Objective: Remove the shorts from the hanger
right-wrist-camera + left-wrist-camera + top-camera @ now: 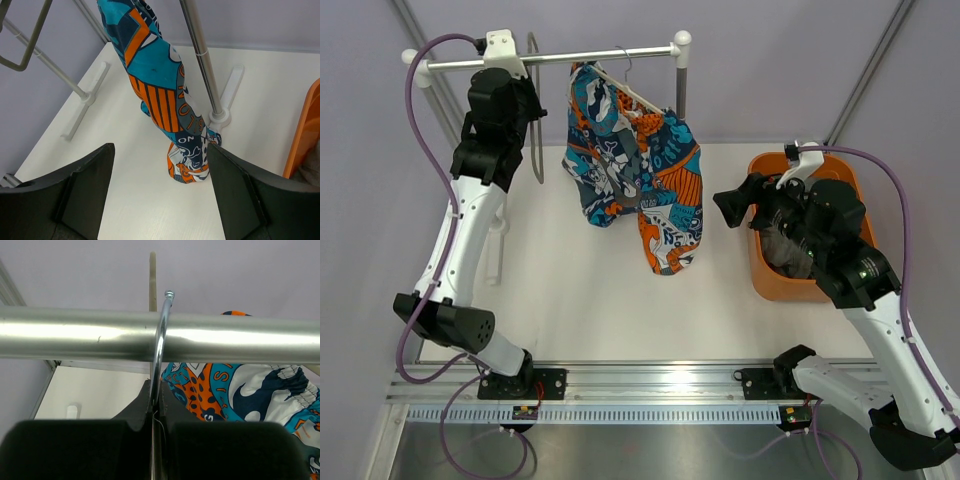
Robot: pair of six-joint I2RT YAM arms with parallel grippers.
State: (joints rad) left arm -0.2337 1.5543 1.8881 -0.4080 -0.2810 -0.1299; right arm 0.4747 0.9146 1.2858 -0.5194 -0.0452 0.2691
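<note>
The shorts point(635, 170), in a teal, orange, white and black print, hang from the cream-white hanger point(638, 99), which tilts on the rack's rail point(580, 55). One leg end touches the table in the right wrist view point(187, 165). My left gripper point(528, 105) is up at the rail, left of the shorts. In the left wrist view it point(156, 390) is shut on a thin metal wire hook point(161, 325) that loops over the rail; this belongs to a separate grey hanger point(534, 120). My right gripper point(730, 205) is open and empty, facing the shorts point(155, 65) from the right.
An orange bin point(770, 285) with dark cloth in it stands at the right, under my right arm; its wall shows in the right wrist view point(305, 135). The rack's right post point(200, 55) stands just behind the shorts. The grey hanger's frame point(20, 55) hangs at the left.
</note>
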